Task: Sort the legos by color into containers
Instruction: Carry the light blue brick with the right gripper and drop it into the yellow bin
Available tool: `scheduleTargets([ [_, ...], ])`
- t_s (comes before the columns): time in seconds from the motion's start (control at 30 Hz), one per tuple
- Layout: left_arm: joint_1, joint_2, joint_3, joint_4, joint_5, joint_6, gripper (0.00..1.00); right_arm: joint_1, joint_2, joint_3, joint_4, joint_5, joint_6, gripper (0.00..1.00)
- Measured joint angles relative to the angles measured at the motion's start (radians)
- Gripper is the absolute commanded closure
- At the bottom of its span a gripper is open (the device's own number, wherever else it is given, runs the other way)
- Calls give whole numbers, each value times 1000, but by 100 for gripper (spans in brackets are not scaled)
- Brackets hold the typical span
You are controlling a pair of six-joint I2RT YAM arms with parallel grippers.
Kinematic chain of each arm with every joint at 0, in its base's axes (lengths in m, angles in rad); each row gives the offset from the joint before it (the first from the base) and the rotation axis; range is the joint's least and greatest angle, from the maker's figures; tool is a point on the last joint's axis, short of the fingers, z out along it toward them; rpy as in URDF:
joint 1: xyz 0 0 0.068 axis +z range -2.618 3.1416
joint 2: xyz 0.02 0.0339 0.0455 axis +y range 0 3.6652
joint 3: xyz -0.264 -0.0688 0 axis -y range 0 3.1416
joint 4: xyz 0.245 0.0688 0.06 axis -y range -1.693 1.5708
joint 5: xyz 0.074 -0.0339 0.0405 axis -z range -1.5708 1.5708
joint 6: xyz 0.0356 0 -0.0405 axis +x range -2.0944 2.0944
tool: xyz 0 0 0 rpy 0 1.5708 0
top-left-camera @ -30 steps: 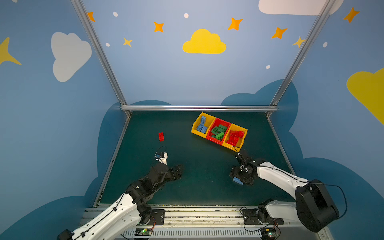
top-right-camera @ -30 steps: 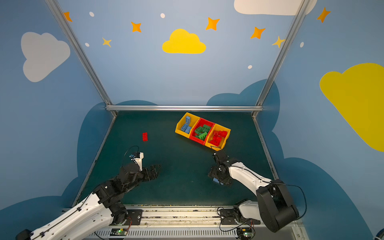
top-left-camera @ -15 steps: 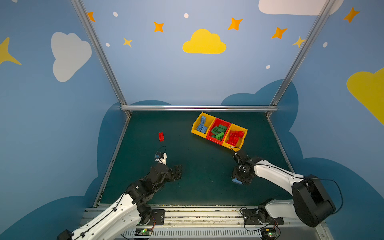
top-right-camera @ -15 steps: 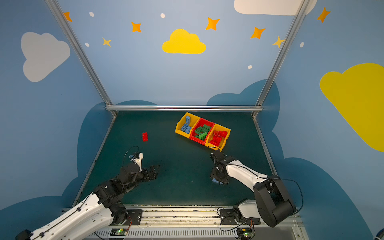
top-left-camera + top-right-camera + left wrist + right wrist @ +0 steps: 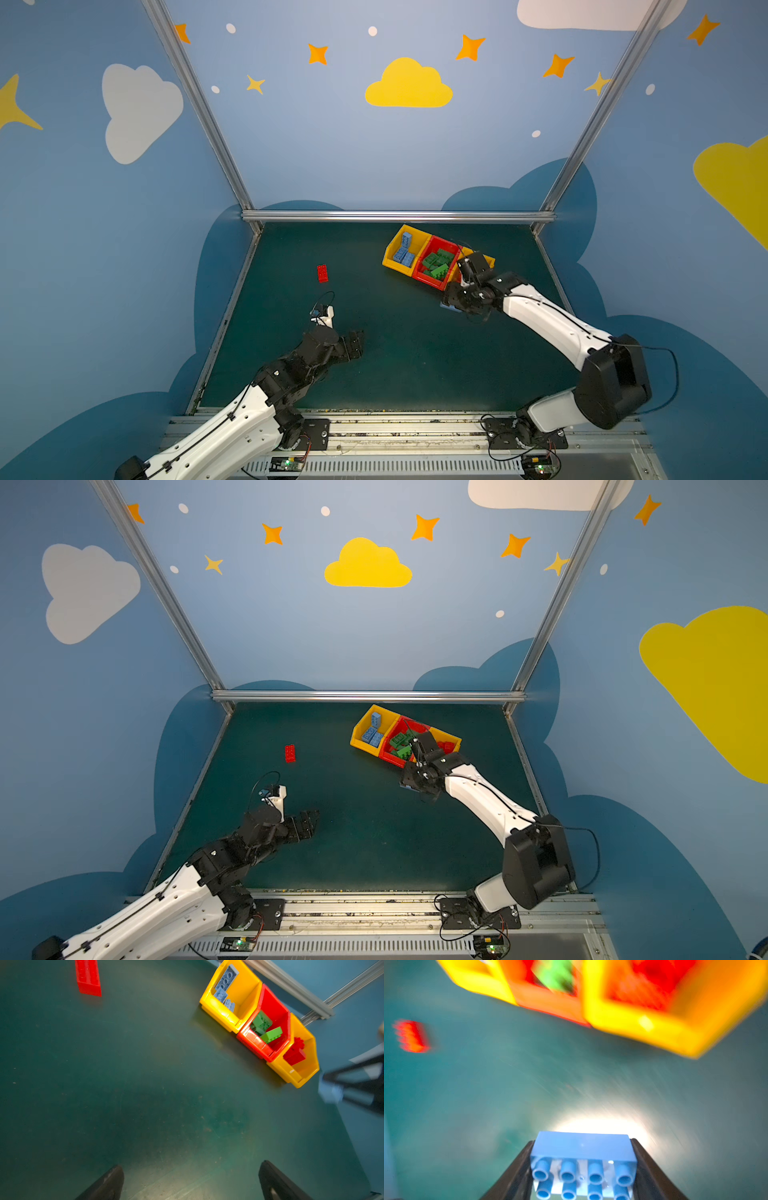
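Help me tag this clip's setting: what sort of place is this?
Likely a robot test cell: left arm and right arm on a base rail, aluminium frame, cloud-painted walls.

No readable text, labels, brands or numbers in any view. Only wordless painted clouds and stars on the blue walls.

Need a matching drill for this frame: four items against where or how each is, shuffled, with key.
Items
1. blue brick in the right wrist view
2. loose red brick
3. green bricks
4. left gripper

States
A. in the red bin
B. open, empty
C. clamped in the right gripper
D. lying alone on the mat

Pairs: 1-C, 2-D, 3-A, 4-B
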Motion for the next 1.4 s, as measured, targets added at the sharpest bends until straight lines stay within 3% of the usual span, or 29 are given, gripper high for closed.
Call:
scheduleTargets([
  [0.2, 17, 66, 50, -13, -21, 4, 0, -32, 255, 291, 133, -106, -104, 55],
  [0.5, 82, 131, 87, -23, -32, 3, 0, -132, 621, 619, 336, -309, -117, 54],
  [0.73, 144, 159, 111, -31, -31, 4, 0, -138, 849, 924, 341, -350, -126, 53],
  [0.9, 183, 173, 121, -40, -23, 6, 0, -135, 951, 1093, 307, -365, -121, 47],
  [1.03, 200, 176, 132, -49, -19, 11, 0, -135, 973, 1129, 286, -369, -113, 40],
  [1.2, 205, 167, 134, -55, -13, 11, 0, -135, 972, 1124, 269, -370, -108, 15],
  [1.4, 209, 131, 134, -63, -11, 8, 0, -135, 936, 1027, 271, -386, -109, 8],
])
